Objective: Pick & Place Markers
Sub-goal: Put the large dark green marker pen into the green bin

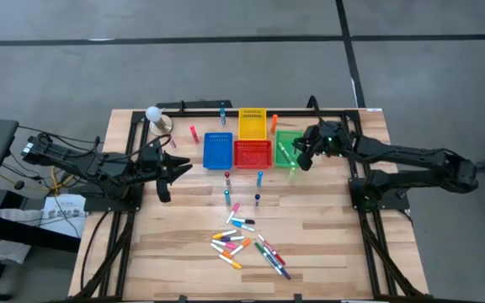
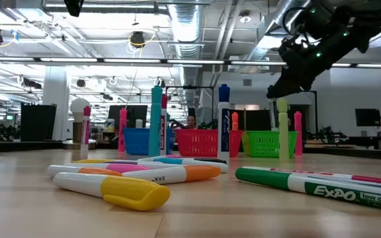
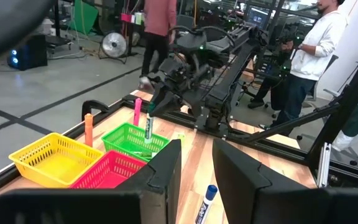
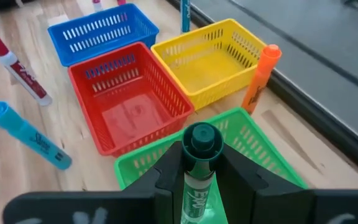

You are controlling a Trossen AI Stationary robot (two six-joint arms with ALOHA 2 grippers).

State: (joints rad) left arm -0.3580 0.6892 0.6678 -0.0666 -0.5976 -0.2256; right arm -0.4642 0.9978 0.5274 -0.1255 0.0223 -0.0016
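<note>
The right gripper (image 4: 199, 180), jaws clenched on a green marker (image 4: 197, 163) above the green bin (image 1: 286, 146) at upper right of the high view, should probably lower first, then release, keeping it inside the rim

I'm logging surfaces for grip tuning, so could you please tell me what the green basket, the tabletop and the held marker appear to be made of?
Green basket: looks like moulded plastic, slightly glossy, with slotted walls.
Tabletop: seemingly wood, pale planks with visible grain and seams, satin finish.
Green marker, held in the right gripper jaws above the green basket: probably plastic, with a dark glossy ribbed cap and printed barrel.
</note>
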